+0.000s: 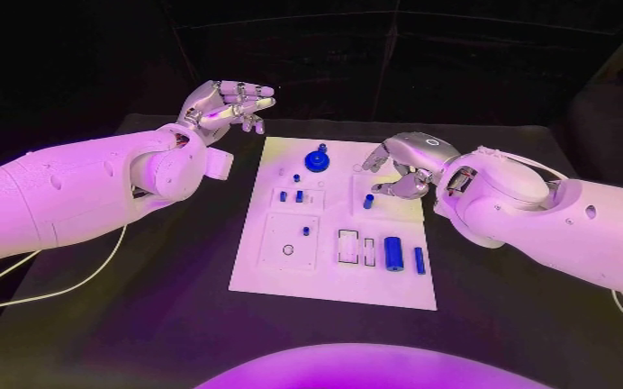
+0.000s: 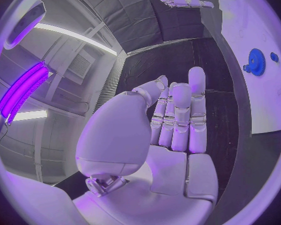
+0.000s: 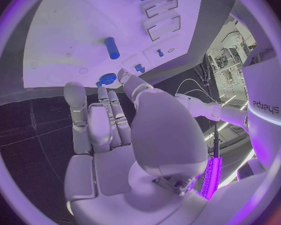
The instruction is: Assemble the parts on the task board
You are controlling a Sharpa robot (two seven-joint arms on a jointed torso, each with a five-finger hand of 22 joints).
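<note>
Left hand [image 1: 229, 106] off board's far-left corner, above table [image 1: 156, 317], fingers apart, empty. Right hand [image 1: 408, 166] over task board [image 1: 331, 272] right edge, fingers apart, probably empty. Blue gear [image 1: 317, 158] at far end, cylinder [image 1: 392, 253] near.

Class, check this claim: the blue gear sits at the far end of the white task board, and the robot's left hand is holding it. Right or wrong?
Wrong. The blue gear does sit at the far end of the task board, but the left hand holds nothing: the head view shows it raised off to the board's side, fingers apart.

White task board [image 1: 396, 283] w/ blue parts [image 1: 393, 254], blk table [image 1: 156, 317], prob. silver hands.
</note>
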